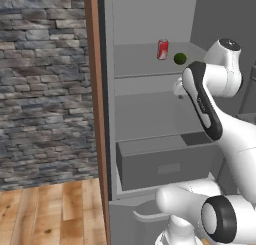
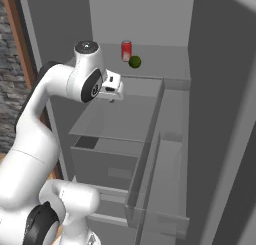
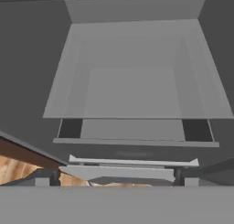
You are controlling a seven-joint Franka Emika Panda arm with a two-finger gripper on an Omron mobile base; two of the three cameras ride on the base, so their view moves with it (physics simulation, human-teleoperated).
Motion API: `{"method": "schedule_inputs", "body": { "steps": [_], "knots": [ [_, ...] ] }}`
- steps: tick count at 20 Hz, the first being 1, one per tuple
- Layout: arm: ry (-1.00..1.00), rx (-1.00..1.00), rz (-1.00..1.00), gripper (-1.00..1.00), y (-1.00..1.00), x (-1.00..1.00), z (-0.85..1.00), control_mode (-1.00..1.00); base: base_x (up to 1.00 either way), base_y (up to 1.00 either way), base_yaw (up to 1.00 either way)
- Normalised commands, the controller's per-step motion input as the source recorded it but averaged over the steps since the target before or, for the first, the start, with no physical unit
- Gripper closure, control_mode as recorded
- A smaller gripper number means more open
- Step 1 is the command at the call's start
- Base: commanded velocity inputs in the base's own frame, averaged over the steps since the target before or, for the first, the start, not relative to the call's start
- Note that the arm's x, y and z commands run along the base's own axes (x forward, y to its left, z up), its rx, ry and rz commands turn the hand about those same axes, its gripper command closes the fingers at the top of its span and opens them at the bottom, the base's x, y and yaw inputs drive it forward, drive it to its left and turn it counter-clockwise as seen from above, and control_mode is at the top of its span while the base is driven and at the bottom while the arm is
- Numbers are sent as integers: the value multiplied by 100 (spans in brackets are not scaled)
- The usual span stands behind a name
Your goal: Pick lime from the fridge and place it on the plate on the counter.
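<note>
While the fridge (image 2: 215, 139) stands open, the lime (image 1: 180, 58) sits on the upper shelf (image 1: 145, 64), just right of the red soda can (image 1: 162, 49) and apart from it. The hand (image 2: 112, 91) hangs in front of that shelf, below the lime and not touching it. Its fingers are spread.

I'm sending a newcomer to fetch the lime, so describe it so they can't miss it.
Look into the open grey fridge and go to its upper shelf. Two things stand there side by side: a red can and, just right of it, the lime. The lime is the small, round, dark green one, lower than the tall red can.
</note>
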Motion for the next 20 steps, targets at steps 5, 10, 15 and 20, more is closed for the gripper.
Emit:
{"method": "schedule_inputs", "body": {
  "steps": [5,10,15,20],
  "knots": [
    [-11,0,0,-100,-29,0,30,-100,0,0,0],
    [-6,0,0,-100,-16,1,36,-100,0,0,0],
    [-2,0,-2,-100,-3,10,34,-100,0,0,0],
    [-4,0,0,-100,0,19,29,-100,0,0,0]
  ]
}}
